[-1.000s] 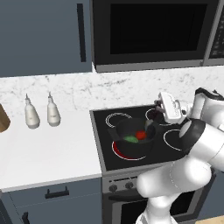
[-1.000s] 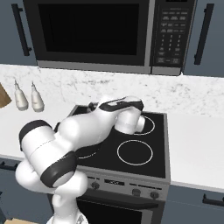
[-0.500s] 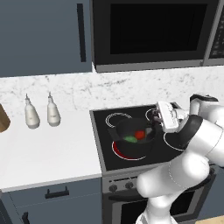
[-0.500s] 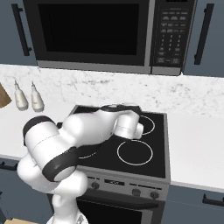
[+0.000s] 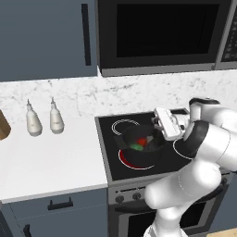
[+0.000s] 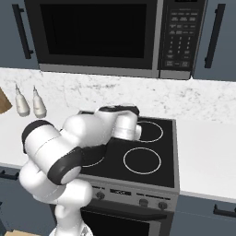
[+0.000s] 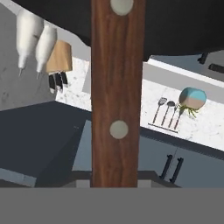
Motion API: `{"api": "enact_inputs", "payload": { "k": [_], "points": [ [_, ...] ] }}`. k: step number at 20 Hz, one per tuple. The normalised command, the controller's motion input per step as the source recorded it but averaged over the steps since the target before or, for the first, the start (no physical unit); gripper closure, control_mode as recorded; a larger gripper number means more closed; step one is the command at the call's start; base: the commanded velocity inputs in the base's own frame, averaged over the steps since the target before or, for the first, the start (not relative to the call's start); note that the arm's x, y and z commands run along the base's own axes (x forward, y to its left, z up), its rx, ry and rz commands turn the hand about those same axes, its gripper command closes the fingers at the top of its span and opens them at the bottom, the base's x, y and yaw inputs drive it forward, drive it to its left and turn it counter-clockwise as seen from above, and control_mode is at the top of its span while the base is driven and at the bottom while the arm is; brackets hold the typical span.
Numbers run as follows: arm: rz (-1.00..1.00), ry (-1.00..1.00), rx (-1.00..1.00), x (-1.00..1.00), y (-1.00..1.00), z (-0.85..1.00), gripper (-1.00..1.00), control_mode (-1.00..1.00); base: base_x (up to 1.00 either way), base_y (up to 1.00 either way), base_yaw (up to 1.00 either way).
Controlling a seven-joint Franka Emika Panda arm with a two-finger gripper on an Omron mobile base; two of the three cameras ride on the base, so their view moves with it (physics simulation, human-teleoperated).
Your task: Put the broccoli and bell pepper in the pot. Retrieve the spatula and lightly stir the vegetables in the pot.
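1. Kitchen stove [image 5: 115, 162]: pot [image 5: 139, 144] sits on the front-left burner, holding broccoli [image 5: 136, 147] and bell pepper [image 5: 141, 140].
2. Gripper [image 5: 159, 132] at the pot's right rim, jaws clamped on the spatula [image 7: 117, 92].

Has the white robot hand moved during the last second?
Yes. In the left base view the gripper has come down and left, toward the black round pot on the stove.

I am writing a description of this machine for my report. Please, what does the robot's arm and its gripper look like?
The arm is made of thick, rounded, glossy white segments, with dark grey to black bands at the joints. The hand that carries the gripper is a boxy white block. No loose cables can be seen on it.
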Motion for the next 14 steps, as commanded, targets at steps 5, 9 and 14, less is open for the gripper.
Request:
{"api": "enact_inputs", "payload": {
  "k": [5, 9, 14],
  "points": [
    [0.09, 0.00, 0.09, -0.19, 0.26, 0.40, 1.00, -1.00, 0.00, 0.00, 0.00],
    [0.01, 0.01, 0.05, -0.27, -0.01, 0.77, 1.00, -1.00, 0.00, 0.00, 0.00],
    [0.00, 0.05, 0.01, -0.15, 0.03, 0.34, 1.00, -1.00, 0.00, 0.00, 0.00]
  ]
}}
